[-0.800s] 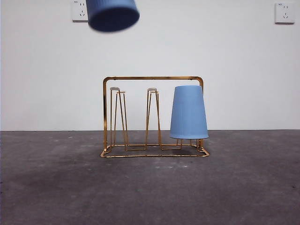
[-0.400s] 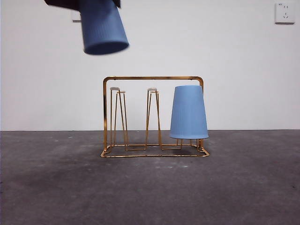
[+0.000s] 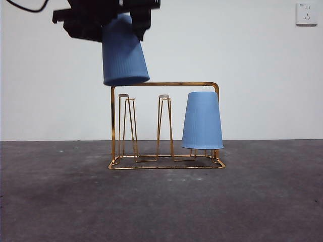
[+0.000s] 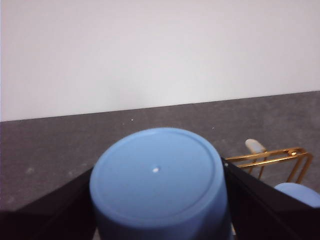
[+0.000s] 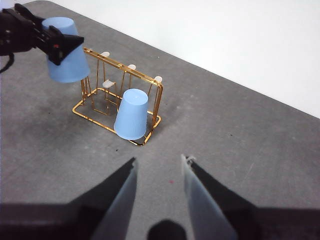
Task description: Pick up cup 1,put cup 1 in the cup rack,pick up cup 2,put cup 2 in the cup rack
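Lowered, left gripper clamps inverted cup 2 above cup rack, fingertips hidden.

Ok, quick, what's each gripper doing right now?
Left gripper: closed on the upside-down blue cup above the cup rack.
Right gripper: open, empty.

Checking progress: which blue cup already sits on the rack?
The upside-down cup on the cup rack, away from the left gripper; the held cup hangs above.

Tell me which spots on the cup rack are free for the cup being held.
The cup rack has bare prongs at its middle and under the left hand holding the upside-down blue cup. The other end is taken by the hung blue cup.
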Controlling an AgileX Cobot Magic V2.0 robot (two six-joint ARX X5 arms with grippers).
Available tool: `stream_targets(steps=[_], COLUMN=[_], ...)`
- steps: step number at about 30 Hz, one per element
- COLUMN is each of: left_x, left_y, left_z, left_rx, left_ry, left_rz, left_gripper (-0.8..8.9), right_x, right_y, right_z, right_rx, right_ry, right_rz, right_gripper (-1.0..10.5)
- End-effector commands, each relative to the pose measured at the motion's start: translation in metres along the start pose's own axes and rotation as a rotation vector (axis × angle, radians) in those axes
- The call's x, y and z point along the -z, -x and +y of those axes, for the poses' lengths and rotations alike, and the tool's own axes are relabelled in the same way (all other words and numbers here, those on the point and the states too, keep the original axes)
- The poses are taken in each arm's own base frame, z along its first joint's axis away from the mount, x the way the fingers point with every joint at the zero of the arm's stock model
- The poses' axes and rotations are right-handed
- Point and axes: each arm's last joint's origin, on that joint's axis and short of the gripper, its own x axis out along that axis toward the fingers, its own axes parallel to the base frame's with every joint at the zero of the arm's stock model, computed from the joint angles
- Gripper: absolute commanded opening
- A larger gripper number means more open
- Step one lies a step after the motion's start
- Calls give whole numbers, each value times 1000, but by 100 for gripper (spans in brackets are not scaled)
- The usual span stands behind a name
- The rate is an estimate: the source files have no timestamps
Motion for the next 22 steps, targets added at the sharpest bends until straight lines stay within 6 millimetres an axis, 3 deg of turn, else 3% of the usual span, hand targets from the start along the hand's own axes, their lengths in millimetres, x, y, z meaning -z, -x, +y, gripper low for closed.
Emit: stream_targets(steps=[1, 22], left_x=[6, 40], left_y=[-7, -39], left_z=[1, 6], left_rx=[-13, -29], left_ry=[-12, -47], left_rz=[0, 90], left_gripper=[-7, -7], right_x=[2, 3], right_y=[0, 0], right_z=[0, 0], right_rx=[0, -1], right_ry=[-14, -29], right_rz=[13, 21], right_gripper=[158, 158])
